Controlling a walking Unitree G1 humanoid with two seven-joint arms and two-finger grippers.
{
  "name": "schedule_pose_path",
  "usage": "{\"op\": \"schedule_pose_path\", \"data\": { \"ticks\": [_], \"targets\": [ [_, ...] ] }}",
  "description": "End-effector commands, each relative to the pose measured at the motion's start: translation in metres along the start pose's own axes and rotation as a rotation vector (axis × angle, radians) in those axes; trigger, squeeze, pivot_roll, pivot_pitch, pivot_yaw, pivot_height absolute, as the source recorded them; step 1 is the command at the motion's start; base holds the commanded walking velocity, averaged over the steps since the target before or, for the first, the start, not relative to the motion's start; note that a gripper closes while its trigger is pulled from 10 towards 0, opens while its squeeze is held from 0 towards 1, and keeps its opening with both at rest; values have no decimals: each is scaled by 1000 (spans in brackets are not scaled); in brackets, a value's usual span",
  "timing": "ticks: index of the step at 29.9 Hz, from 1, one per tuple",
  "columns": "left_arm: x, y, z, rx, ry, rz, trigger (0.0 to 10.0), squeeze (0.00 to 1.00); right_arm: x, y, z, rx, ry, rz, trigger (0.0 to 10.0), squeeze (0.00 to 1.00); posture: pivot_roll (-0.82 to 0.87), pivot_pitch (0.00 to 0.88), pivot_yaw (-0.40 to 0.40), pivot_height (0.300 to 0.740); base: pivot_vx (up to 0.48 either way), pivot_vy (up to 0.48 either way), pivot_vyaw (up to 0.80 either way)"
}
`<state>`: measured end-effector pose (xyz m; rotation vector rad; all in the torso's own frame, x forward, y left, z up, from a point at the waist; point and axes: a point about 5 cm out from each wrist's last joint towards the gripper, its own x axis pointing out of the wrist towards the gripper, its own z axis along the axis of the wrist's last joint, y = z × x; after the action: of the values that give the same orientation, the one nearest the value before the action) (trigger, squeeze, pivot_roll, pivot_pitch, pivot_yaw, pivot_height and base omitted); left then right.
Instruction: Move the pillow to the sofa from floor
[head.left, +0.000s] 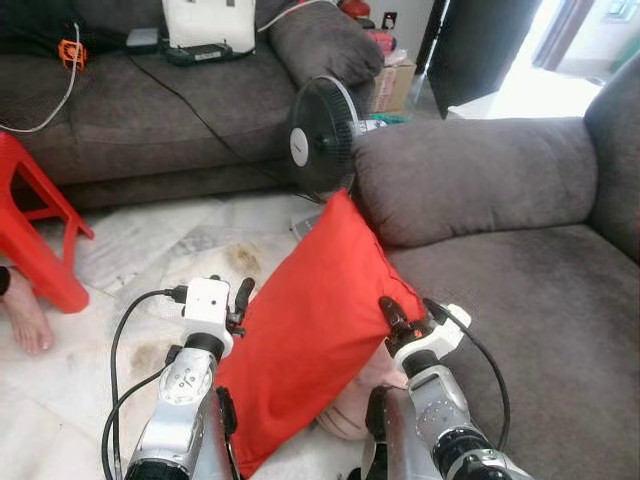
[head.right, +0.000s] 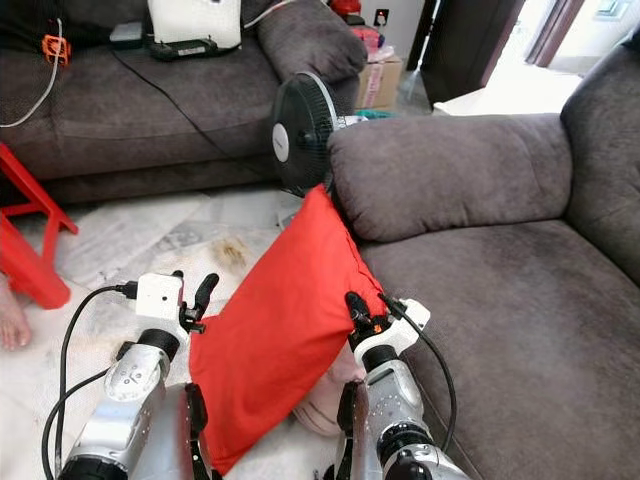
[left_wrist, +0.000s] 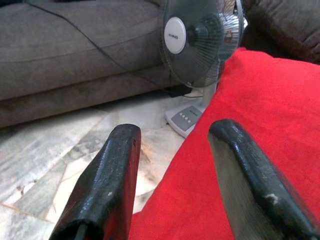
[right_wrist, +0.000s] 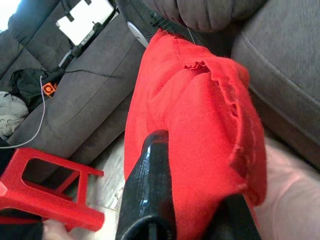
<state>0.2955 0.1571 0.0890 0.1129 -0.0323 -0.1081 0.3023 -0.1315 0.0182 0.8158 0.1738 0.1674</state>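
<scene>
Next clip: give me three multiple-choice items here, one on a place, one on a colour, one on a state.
1. Where does the pillow's top corner lean?
A. on the red stool
B. against the sofa arm
C. on the far sofa's seat

2. What colour is the fan's hub?
A. white
B. red
C. yellow

3. What is the right end effector doing?
A. hanging open
B. pinching the pillow's edge
C. holding a cable

Key: 1 B, the corner touches the arm's front; 2 A, white disc amid the dark grille; 3 B, right wrist view shows fabric bunched between the fingers.
</scene>
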Motion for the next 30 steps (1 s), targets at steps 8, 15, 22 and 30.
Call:
{"op": "schedule_pose_path", "data": {
  "ticks": [8,15,22,30],
  "targets": [
    [4,-3,-4,-6,-1,-14,10000,0,-2,-4,32,-188,-148,-10,10000,0,121,0,-75,518,0,0,0],
    [5,-2,-3,-9,-11,-10,10000,0,3,4,34,-215,-160,5,10000,0,123,6,-76,556,0,0,0],
    [5,-1,-3,-9,-16,-9,10000,0,3,7,35,-225,-171,5,10000,0,125,13,-75,605,0,0,0],
    [5,-1,-4,-7,-18,-15,10000,0,3,9,33,-229,-172,5,10000,0,127,18,-69,655,0,0,0]
  ]
}}
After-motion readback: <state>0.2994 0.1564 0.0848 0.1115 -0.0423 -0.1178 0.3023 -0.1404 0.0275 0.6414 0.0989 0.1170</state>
